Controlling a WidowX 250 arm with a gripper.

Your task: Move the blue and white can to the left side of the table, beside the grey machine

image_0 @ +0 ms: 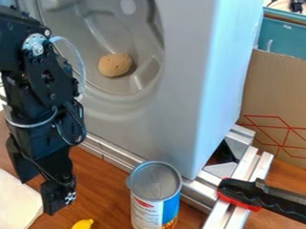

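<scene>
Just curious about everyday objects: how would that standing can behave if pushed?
The can looks like metal, so it should stay stiff. It stands upright and taller than it is wide, so a high push might tip it; once down, its round body would probably roll.

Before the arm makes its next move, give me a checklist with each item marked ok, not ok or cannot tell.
1. Gripper open and empty: ok.
2. Can upright on the wooden surface: ok.
3. Gripper apart from the can, wood visible between them: ok.
4. Gripper height above the surface, beside the white cloth: cannot tell from this one angle.
5. Yellow object fully within the picture: not ok, the bottom edge cuts it off.
6. Brown lump lying inside the grey basin: ok.
</scene>
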